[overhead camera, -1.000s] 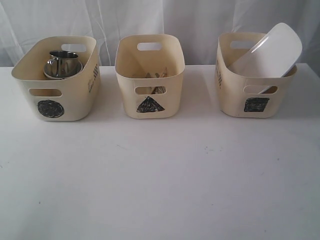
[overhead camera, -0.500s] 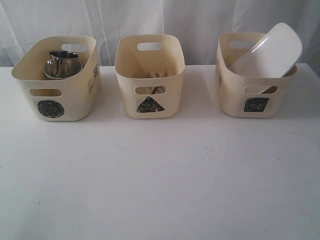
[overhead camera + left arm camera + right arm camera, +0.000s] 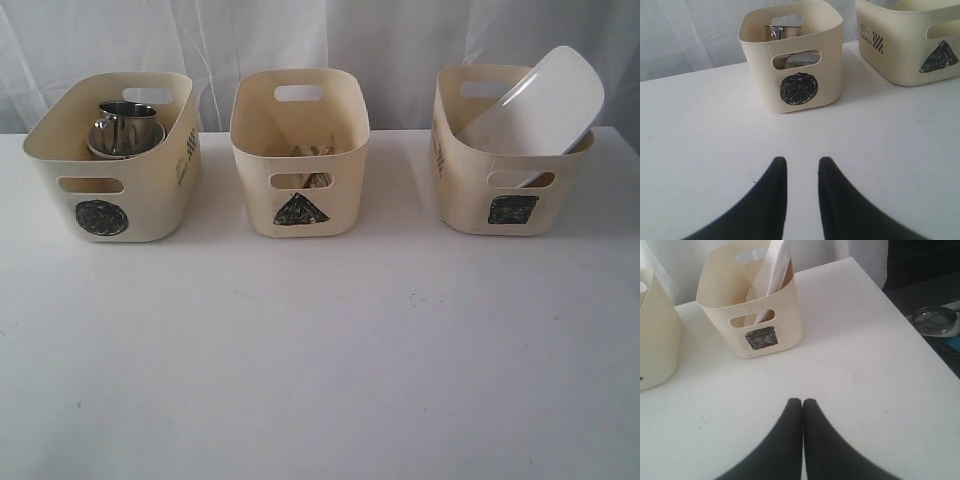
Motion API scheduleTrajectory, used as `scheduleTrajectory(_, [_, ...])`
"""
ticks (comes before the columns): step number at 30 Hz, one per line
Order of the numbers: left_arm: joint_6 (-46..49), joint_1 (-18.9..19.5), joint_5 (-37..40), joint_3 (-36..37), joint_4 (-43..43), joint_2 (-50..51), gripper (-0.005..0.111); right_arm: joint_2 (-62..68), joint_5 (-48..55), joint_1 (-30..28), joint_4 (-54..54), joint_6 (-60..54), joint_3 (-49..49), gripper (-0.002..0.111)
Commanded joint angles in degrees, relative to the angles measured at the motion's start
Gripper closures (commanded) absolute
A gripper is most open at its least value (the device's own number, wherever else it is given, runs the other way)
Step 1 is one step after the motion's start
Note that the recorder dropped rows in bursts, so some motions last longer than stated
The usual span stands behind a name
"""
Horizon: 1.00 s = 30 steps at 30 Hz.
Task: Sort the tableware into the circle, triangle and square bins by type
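Sorted along the far side of the table point(image 3: 320, 350): steel mug point(image 3: 125, 125) in the circle bin point(image 3: 110, 190), left; wooden chopsticks point(image 3: 318, 152) in the triangle bin point(image 3: 300, 130), middle; white plate point(image 3: 545, 100) leaning out of the square bin point(image 3: 470, 170), right. All well apart from the left gripper point(image 3: 802, 167), narrowly parted and empty, and the right gripper point(image 3: 802, 405), pressed together and empty.

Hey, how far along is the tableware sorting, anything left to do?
Looks done. A steel mug sits in the circle bin, wooden chopsticks in the triangle bin, the white plate leans in the square bin. Left pincer open, right pincer shut, both empty. Nothing lies loose on the table.
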Motion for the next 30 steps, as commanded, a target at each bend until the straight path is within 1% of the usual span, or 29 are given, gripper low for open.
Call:
scheduleTrajectory(1, [-0.5,0.0,0.0,0.1,-0.1,-0.4,0.078,-3.7,-0.2,0.0,0.0,0.5,0.2,0.108])
scheduleTrajectory(7, [-0.5,0.0,0.0,0.1,-0.1,-0.4,0.078,-15.9,-0.2,0.0,0.0,1.1,0.2,0.108])
scheduleTrajectory(13, [-0.5,0.0,0.0,0.1,-0.1,-0.4,0.078,-23.8,-0.2,0.0,0.0,1.1,0.2,0.108])
scheduleTrajectory(25, [-0.5,0.0,0.0,0.1,-0.1,-0.4,0.078,-24.5,-0.4,0.0,-0.3,1.1,0.6,0.108])
scheduleTrajectory(28, [-0.5,0.0,0.0,0.1,-0.1,-0.4,0.078,-24.5,-5.8,0.0,-5.5,1.1,4.0,0.108])
scheduleTrajectory(30, [-0.5,0.0,0.0,0.1,-0.1,-0.4,0.078,-24.5,-12.8,0.0,-9.5,1.1,8.3,0.108])
